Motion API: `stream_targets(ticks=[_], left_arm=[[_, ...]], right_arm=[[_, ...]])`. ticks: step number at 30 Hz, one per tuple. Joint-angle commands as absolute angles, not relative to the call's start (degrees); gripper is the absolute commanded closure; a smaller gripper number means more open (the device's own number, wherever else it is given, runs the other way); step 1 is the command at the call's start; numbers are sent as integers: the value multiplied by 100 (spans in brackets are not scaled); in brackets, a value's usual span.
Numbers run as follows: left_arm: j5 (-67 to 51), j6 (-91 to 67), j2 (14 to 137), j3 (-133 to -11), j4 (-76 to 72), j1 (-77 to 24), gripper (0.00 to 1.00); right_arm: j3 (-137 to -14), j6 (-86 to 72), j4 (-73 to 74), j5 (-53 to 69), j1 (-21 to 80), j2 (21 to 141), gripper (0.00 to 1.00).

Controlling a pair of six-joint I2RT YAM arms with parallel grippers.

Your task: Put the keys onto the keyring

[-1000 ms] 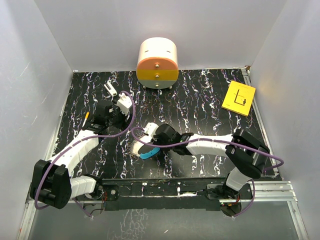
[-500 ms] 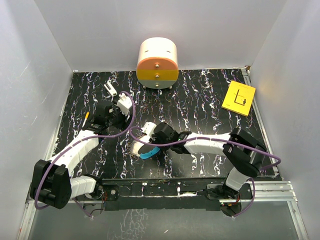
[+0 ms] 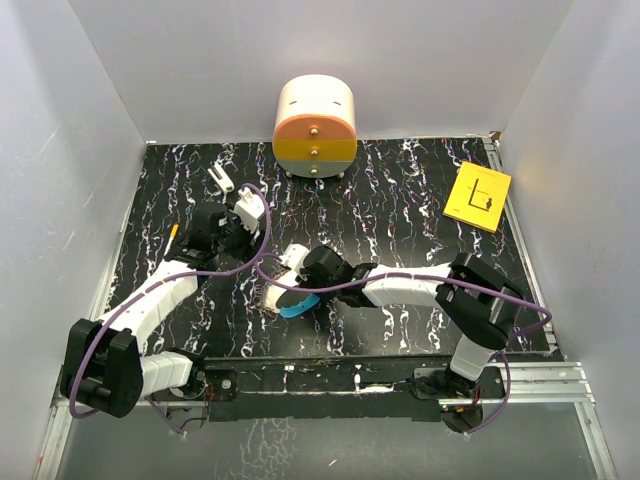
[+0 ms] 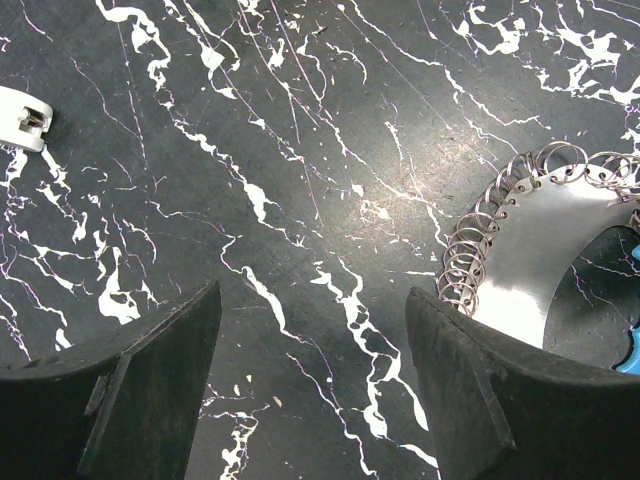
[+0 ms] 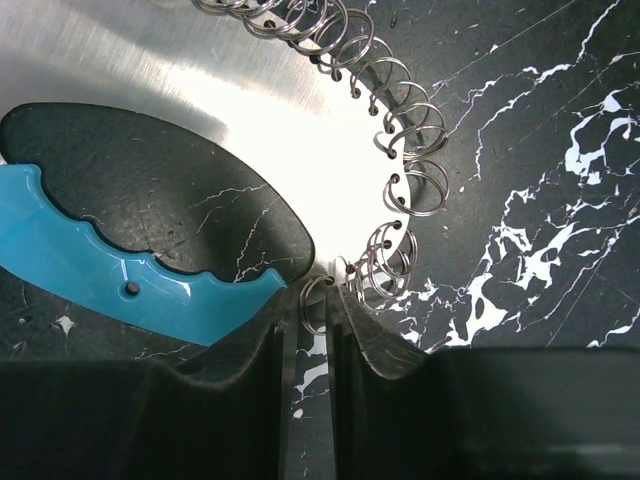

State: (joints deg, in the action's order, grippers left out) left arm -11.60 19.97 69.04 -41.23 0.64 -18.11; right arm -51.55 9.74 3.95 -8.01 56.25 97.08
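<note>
**Black marbled table: right arm at the keyring's coil, left arm hanging wide**

The black, white-veined table (image 3: 400, 210) sits inside plain pale walls. A round-topped white, orange and yellow box (image 3: 315, 125) stands at the back edge, and a yellow card (image 3: 478, 196) lies near the far right corner.

The keyring (image 3: 285, 300) lies flat toward the front middle of the table, between the two arms. The right wrist view shows it as a shiny metal plate with an oval opening. Wire coil loops run along the plate's outer edge, and a bright-blue scalloped piece sits across the opening.

The right gripper (image 5: 310, 330) reaches in from the right. Its dark fingers are drawn almost together, leaving only a narrow slit. One wire loop of the coil sits in that slit at the fingertips, so the grip is on the keyring's coil.

The left gripper (image 4: 310, 400) hovers over bare table with its fingers spread wide and nothing between them. The keyring's coil shows at the right edge of its wrist view. A small white piece (image 4: 20, 117) lies on the table at the left edge.
</note>
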Motion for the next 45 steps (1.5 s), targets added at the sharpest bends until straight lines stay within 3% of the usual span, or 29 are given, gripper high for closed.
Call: stream_targets(ticks=[1, 6, 18, 23, 26, 45], left_arm=[[-1261, 2040, 6881, -4092, 80, -1786, 27], [-1257, 2039, 6890, -4096, 79, -1784, 27], [-1248, 2051, 6902, -4081, 70, -1786, 27], [-1256, 2048, 6918, -4074, 70, -1784, 27], [-1266, 2057, 6926, -4078, 68, -1784, 27], [-2546, 2652, 6987, -4228, 725, -1793, 27]], right_arm=[[-5331, 993, 49, -970, 5632, 9751, 78], [-5243, 976, 9, -974, 5505, 9652, 83], [-5120, 1020, -27, -853, 5333, 9620, 82], [-5183, 949, -70, -629, 5083, 9549, 92], [-5249, 919, -49, -424, 4902, 9503, 92], [-5927, -607, 1599, 2191, 4211, 9416, 92]])
